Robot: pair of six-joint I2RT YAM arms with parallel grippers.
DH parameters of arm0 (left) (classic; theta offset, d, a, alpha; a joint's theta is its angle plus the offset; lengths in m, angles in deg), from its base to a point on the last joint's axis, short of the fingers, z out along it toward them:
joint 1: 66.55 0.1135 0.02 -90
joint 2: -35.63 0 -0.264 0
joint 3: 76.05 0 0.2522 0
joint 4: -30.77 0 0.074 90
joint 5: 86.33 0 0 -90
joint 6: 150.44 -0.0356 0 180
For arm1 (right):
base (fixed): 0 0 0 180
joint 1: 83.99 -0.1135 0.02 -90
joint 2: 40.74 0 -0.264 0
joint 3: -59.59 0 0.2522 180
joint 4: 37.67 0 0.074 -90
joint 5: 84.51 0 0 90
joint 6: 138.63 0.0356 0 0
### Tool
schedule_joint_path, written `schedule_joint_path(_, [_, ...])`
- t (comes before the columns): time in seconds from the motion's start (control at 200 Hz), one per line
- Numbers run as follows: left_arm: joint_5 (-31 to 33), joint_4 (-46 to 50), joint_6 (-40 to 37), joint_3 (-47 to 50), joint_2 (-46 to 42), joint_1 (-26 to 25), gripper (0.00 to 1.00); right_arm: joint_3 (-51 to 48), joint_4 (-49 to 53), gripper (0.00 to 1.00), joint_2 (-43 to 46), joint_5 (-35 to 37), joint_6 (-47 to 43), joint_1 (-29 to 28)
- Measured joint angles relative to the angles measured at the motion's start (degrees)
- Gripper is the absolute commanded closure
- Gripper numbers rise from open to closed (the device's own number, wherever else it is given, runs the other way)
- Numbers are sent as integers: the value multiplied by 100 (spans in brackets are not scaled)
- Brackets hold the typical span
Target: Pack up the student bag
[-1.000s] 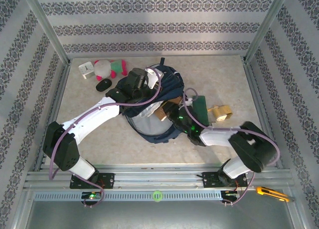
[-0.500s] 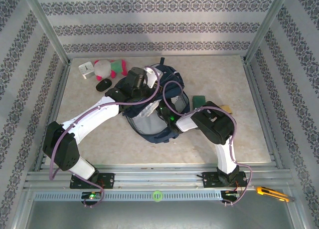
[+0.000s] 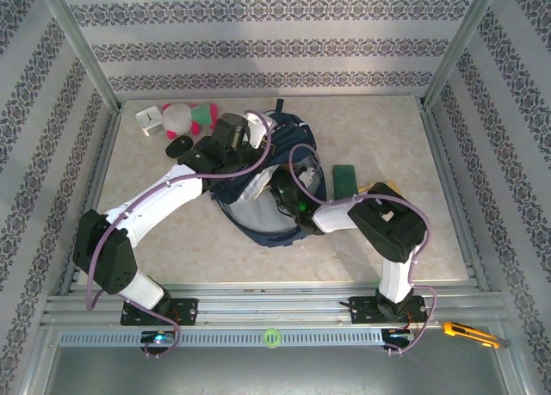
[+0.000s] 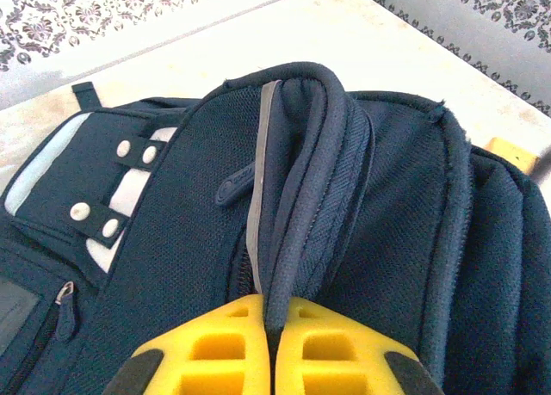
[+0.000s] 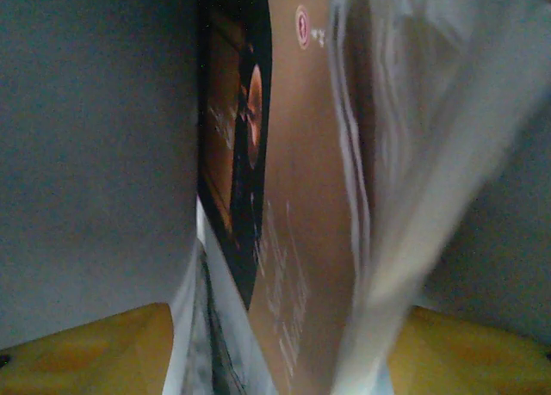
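The student bag (image 3: 297, 141), navy blue, lies in the middle of the table with its mouth held apart. My left gripper (image 3: 256, 147) is shut on the bag's padded top rim (image 4: 293, 197), yellow fingers (image 4: 215, 343) pinched on the fabric. My right gripper (image 3: 282, 194) reaches inside the bag. In the right wrist view a brown-covered book (image 5: 301, 197) with white pages stands edge-on between its widely spread yellow fingers (image 5: 77, 348), inside the grey lining. The jaws stand open around the book.
A green flat item (image 3: 345, 178) lies right of the bag, with a tan object (image 3: 385, 188) behind my right arm. At the back left are a pink-and-white plush (image 3: 185, 115), a small white clock (image 3: 149, 120) and a black mouse (image 3: 178, 145). A yellow knife (image 3: 469, 333) lies beyond the front rail.
My right arm folded its elbow up and pushed the book deeper into the bag, then its jaws spread wide. The left gripper kept its hold on the rim.
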Motion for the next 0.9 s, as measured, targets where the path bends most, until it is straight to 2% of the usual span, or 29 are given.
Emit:
schedule_joint_path(0.185, [2,-2,-2,13,-13,57,100,-881,400,35,1132,-212,37,-90])
schedule_joint_path(0.375, [-201,-306,24,457,-57,55,100,-1309,1722,35,3235,-313,-354,-304])
schedule_joint_path(0.4, [-262,-348,31,538,-57,55,95,-1309,1910,35,3521,-313,-415,-339])
schedule_joint_path(0.44, [-352,-409,52,658,-57,55,74,-1305,2293,35,4011,-313,-579,-385])
schedule_joint_path(0.515, [-494,-433,101,831,-55,55,48,-1272,3027,34,4789,-308,-881,-413])
schedule_joint_path(0.57, [-557,-442,195,935,-55,55,37,-1200,3517,34,5209,-315,-1158,-407])
schedule_joint_path(0.64, [-577,-476,354,1067,-68,66,31,-1043,4085,34,5517,-361,-1589,-396])
schedule_joint_path(0.719, [-579,-503,614,1237,-170,201,30,-782,4590,33,5569,-531,-2258,-361])
schedule_joint_path(0.824, [-575,-520,1043,1591,-597,719,29,-289,5125,33,5274,-833,-3517,-363])
schedule_joint_path(0.899, [-575,-503,1305,1864,-994,1182,28,151,5407,32,4811,-1126,-4725,-400])
